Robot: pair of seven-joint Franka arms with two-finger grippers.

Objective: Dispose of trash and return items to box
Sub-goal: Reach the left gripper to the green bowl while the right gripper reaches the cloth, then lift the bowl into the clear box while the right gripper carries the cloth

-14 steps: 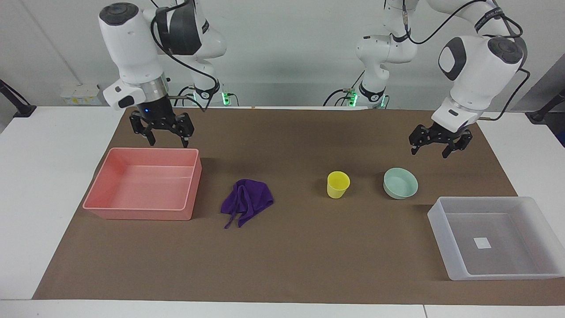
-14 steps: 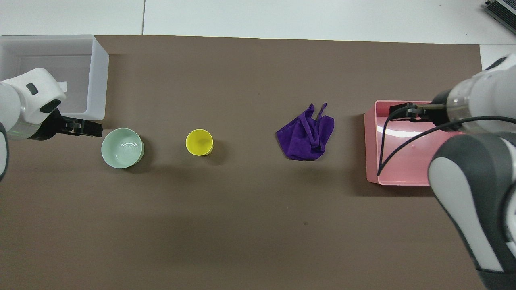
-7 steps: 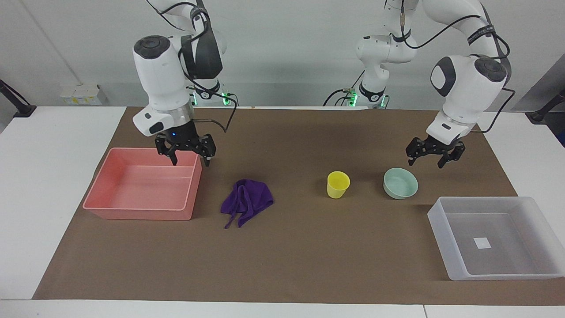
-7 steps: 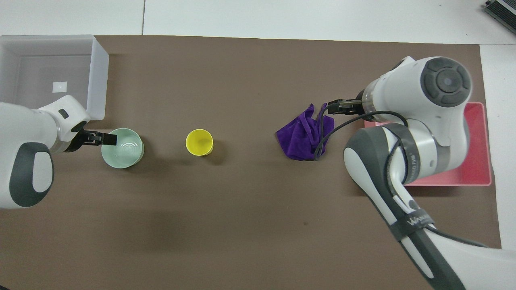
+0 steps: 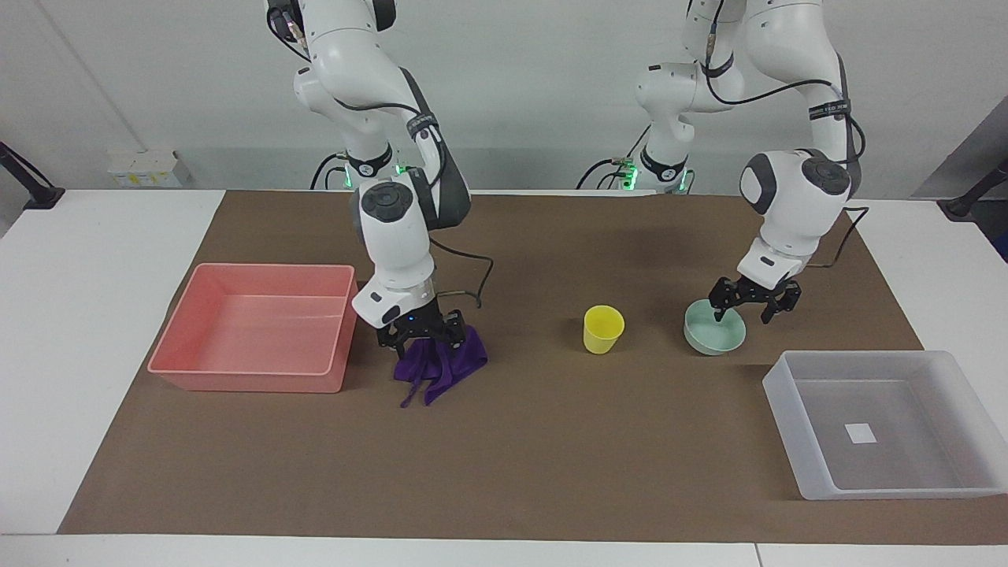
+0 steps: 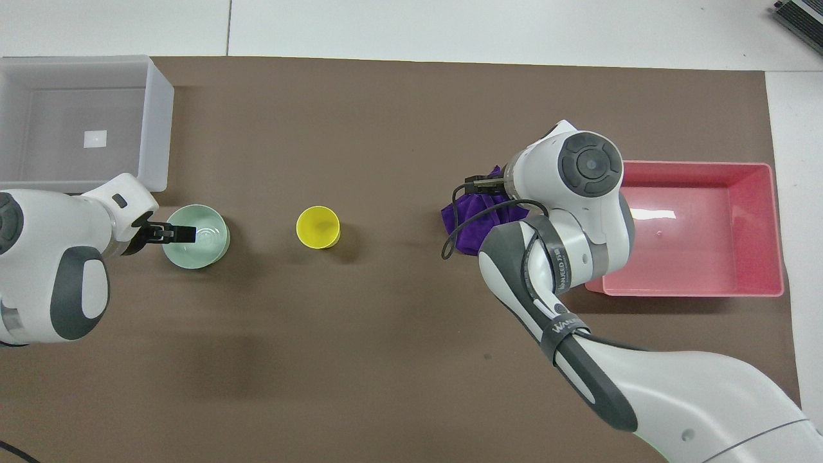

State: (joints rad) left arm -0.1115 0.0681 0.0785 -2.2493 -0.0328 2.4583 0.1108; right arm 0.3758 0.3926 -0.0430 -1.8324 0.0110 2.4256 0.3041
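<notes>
My right gripper [image 5: 421, 332] was coming down over the purple cloth [image 5: 441, 364], jaws spread and nothing grasped yet. The cloth lay on the brown mat [image 5: 520, 457] just beside the pink bin [image 5: 252, 378], toward the right arm's end of the table. My left gripper [image 5: 744, 303] hung low at the green bowl [image 5: 713, 337], also spread and empty, one finger over its inside and the other outside the rim toward the left arm's end. The yellow cup [image 5: 603, 329] stood between the bowl and the cloth, apart from both. The frosted box [image 5: 795, 417] sat farther from me than the bowl, toward the left arm's end, with only a small label [image 5: 860, 432] on its floor.

I judged the cloth the likelier trouble: loose folds could let me pinch only a top layer, and its trailing strands might drag or snag on the bin wall. The bowl's thin rim could tip or skid if I closed off-centre.

Room was generous. The bin's near wall stood close beside my right wrist, so a lift before crossing seemed wise. The mat between bowl and box was open.
</notes>
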